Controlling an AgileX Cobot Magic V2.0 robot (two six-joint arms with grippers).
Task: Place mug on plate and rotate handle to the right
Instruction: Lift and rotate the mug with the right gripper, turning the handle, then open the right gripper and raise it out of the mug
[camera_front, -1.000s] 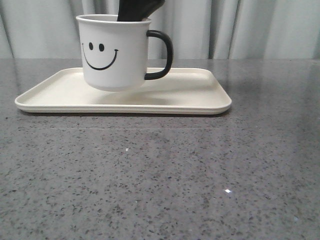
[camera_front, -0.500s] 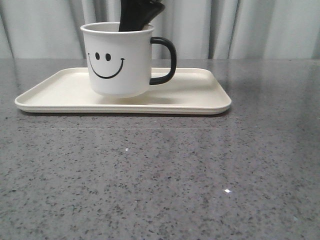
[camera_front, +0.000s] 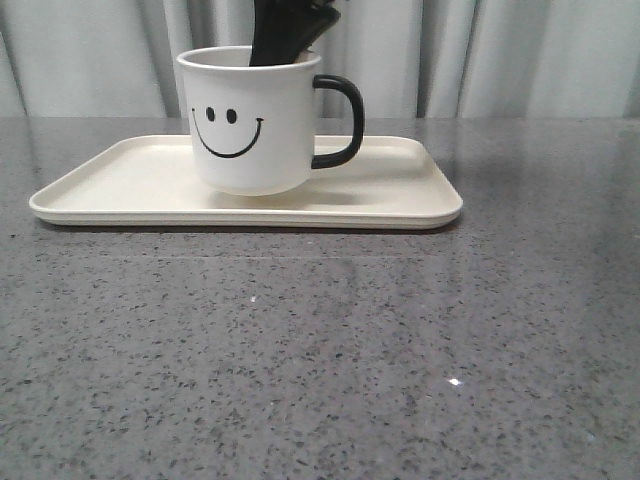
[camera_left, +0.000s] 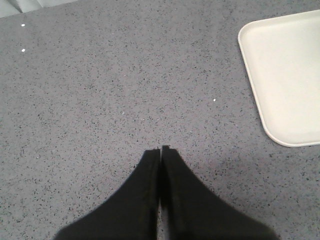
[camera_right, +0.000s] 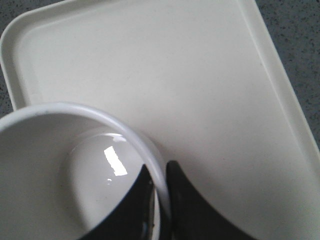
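Note:
The white mug (camera_front: 250, 120) with the black smiley face is over the middle of the cream plate (camera_front: 400, 212); I cannot tell whether its base rests there. Its black handle (camera_front: 347, 120) points right. My right gripper (camera_front: 290, 28) comes down from above and is shut on the mug's rim. In the right wrist view, the gripper (camera_right: 159, 171) has one finger inside the mug (camera_right: 50, 165) and one outside, over the plate (camera_right: 175, 75). My left gripper (camera_left: 160, 149) is shut and empty above the bare table, left of the plate's end (camera_left: 287, 75).
The grey speckled table (camera_front: 320, 350) stretches in front of the plate. Pale curtains (camera_front: 520, 55) hang behind the table's far edge.
The mug, held by my right gripper, has moved right and down towards the plate. The handle has stayed pointing right.

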